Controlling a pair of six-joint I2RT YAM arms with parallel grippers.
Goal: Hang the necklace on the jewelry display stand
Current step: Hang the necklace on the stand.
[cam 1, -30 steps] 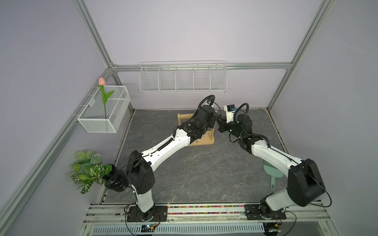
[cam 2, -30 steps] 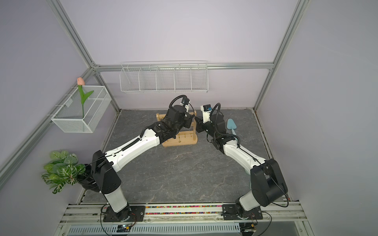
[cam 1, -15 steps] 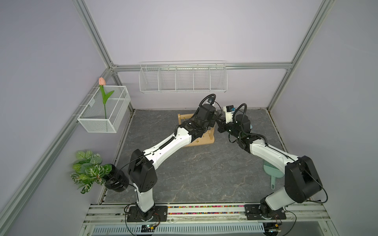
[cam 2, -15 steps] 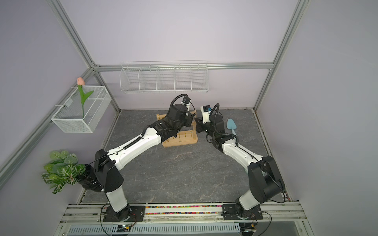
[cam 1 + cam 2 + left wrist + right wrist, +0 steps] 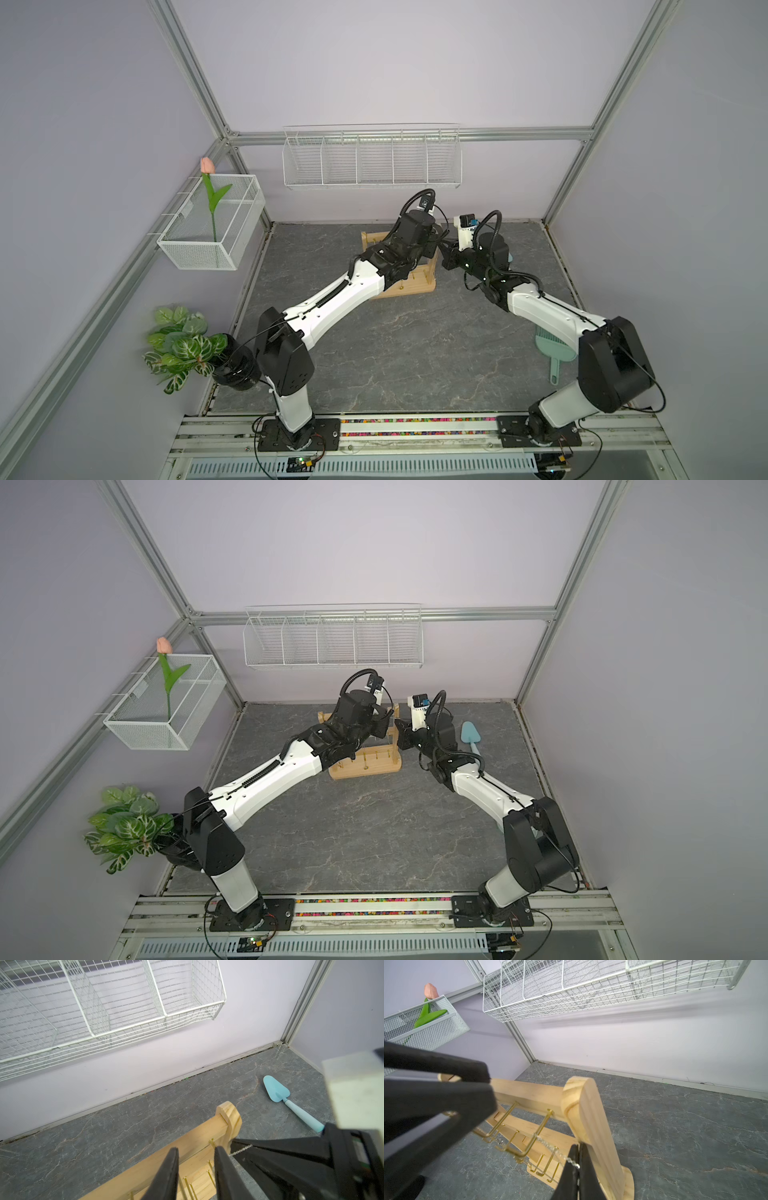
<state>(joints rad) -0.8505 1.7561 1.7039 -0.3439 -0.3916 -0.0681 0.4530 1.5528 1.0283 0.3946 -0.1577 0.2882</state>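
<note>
The light wooden jewelry display stand [image 5: 583, 1109] rises at the back middle of the table in both top views [image 5: 419, 286] [image 5: 365, 766], half hidden by my arms. A thin silver necklace [image 5: 550, 1147] runs from the end gold hook [image 5: 542, 1126] of the top bar to my right gripper [image 5: 576, 1145], which is shut on the chain beside the right upright. My left gripper [image 5: 195, 1150] stands open over the top bar [image 5: 187, 1142], gold hooks showing between its fingers, nothing held. The chain [image 5: 241, 1150] shows between the upright and the right gripper's fingers [image 5: 291, 1151].
A blue trowel [image 5: 278, 1091] lies right of the stand. A white wire basket [image 5: 372, 158] hangs on the back wall above it. A mesh basket with a tulip [image 5: 212, 224] and a potted plant [image 5: 183, 345] stand at the left, a green scoop [image 5: 555, 345] at the right.
My left gripper has opened above the top bar. Both arms have stayed nearly in place at the stand; the right gripper stays shut on the chain.
</note>
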